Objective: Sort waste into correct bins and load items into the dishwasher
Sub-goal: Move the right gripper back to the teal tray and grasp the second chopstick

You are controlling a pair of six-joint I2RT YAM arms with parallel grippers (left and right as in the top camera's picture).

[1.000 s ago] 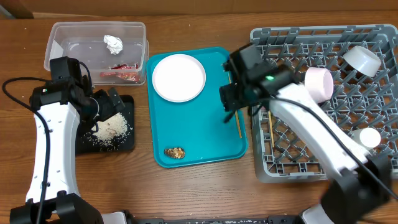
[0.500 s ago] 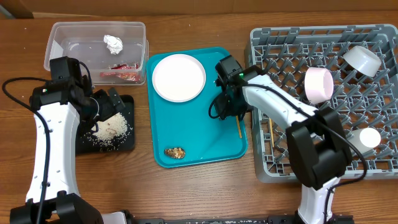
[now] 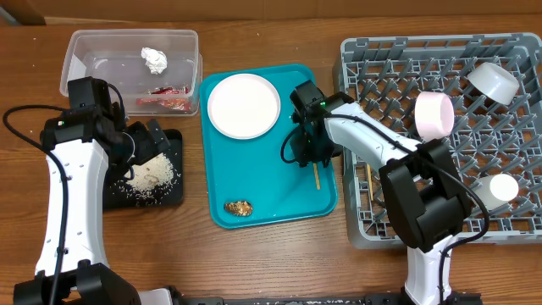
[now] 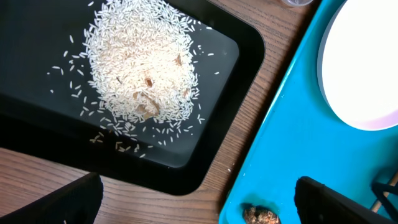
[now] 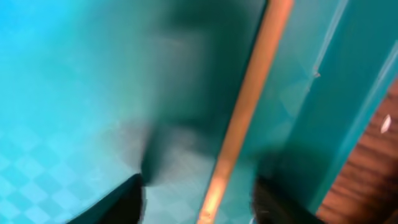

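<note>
My right gripper is low over the teal tray, open, with a thin wooden chopstick lying between its fingers and a gap on each side. The chopstick's free end pokes out toward the tray's front. A white plate and a brown food lump also lie on that tray. My left gripper hangs wide open over the black tray, which holds loose rice. The clear tub contains a tissue ball and a red wrapper.
The grey dish rack fills the right side, holding a pinkish bowl, a white bowl, a small white cup and another chopstick. The rack's left wall stands close beside my right gripper.
My right arm swung left and down onto the teal tray. Its jaws narrowed round the chopstick, which shifted slightly left off the tray's right rim. The left arm has not moved.
</note>
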